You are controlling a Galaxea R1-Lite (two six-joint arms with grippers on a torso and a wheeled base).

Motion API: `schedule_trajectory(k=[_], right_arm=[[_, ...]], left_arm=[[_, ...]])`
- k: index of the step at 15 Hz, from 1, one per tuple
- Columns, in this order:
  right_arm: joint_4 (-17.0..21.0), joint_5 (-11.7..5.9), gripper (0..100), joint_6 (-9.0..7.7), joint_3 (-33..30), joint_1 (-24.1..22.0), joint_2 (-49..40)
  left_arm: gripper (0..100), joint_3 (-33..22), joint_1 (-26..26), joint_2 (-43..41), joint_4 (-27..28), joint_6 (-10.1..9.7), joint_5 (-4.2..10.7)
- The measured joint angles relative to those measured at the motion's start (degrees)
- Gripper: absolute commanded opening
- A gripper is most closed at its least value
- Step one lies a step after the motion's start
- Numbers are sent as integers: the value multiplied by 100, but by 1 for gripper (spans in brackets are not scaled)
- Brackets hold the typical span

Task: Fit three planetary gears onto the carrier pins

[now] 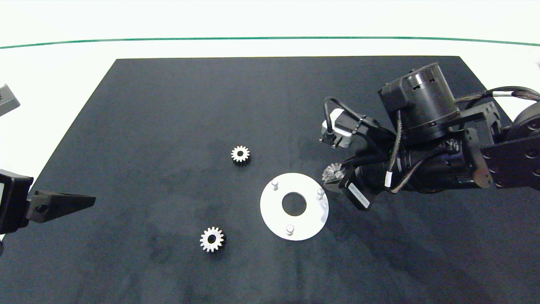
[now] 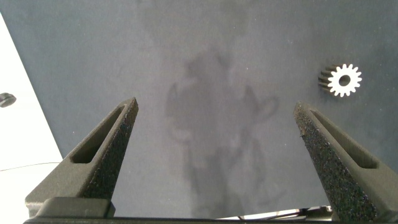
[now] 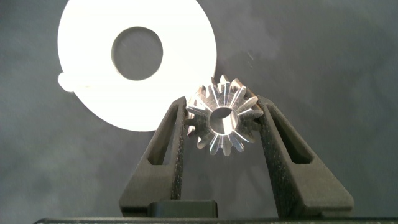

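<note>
A flat white disc (image 1: 270, 211) lies on the dark mat, and three carrier pins stand on it: pin (image 1: 274, 183), pin (image 1: 320, 194) and pin (image 1: 290, 229). All three pins are bare. Two planetary gears rest flat on the mat to the disc's left, gear (image 1: 240, 154) and gear (image 1: 211, 239). My right gripper (image 3: 222, 127) is shut on the third gear (image 3: 214, 102), holding it tilted just off the disc's right rim, close to the right-hand pin; in the head view this gear (image 1: 330, 173) shows at the fingertips. My left gripper (image 2: 217, 155) hangs open at the mat's left edge, holding nothing.
The dark mat (image 1: 168, 105) covers most of the white table. A green line (image 1: 270, 38) runs along the table's far side. In the left wrist view one gear (image 2: 343, 81) lies beyond the right finger (image 2: 336, 162). The right arm's body (image 1: 422, 139) overhangs the mat's right part.
</note>
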Motion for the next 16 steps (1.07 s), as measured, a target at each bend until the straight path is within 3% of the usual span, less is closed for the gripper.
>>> schedule_trajectory(k=[5,16], right_arm=[[5,9,28,17,-279,197,388],[11,11,28,50,-215,212,545]], left_arm=[[100,6,11,-10,-1,2,6],[100,9,10,-62,0,9,6]])
